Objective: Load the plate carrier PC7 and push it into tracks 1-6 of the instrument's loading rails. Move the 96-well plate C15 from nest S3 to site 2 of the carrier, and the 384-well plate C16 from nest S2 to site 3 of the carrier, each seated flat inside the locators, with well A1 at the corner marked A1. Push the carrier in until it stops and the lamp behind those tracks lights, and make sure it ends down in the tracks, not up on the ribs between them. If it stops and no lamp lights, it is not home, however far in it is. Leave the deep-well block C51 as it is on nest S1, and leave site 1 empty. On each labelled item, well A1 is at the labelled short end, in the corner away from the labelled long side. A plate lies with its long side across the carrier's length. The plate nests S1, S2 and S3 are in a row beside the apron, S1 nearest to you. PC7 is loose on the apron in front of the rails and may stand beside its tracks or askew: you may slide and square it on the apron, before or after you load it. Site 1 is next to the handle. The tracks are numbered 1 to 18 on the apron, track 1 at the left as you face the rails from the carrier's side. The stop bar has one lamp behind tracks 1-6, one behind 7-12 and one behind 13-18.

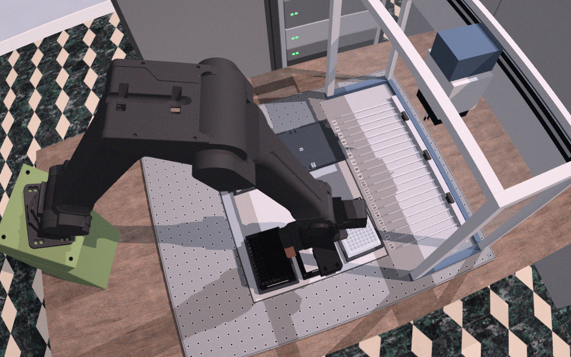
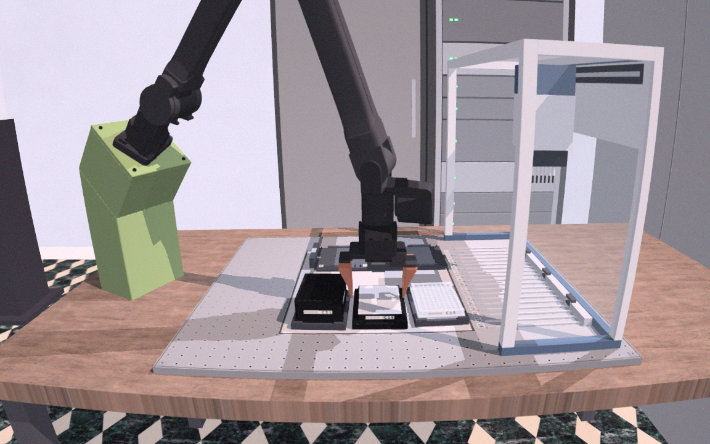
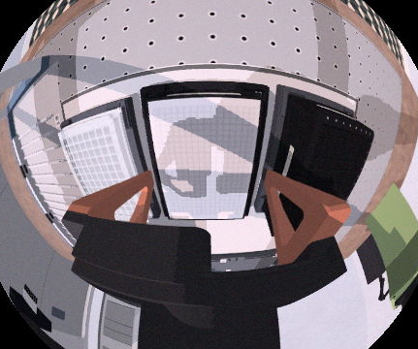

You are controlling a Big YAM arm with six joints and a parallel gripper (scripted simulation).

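My gripper [image 2: 378, 282] is open and low over the middle nest S2, its orange fingers on either side of the 384-well plate C16 [image 2: 379, 306], near the plate's far end. In the wrist view the plate [image 3: 203, 151] lies between the two fingers, and I see no contact. The white 96-well plate C15 [image 2: 436, 301] sits in nest S3 to the right. The black deep-well block C51 [image 2: 320, 301] sits in nest S1 to the left. The dark carrier PC7 [image 1: 307, 144] lies on the apron behind the nests, partly hidden by my arm.
The loading rails [image 1: 400, 166] with numbered tracks lie to the right under a white frame [image 2: 534, 187]. Three dark unlit lamps [image 1: 426, 155] sit on the stop bar. My green base block [image 2: 131, 209] stands at the left.
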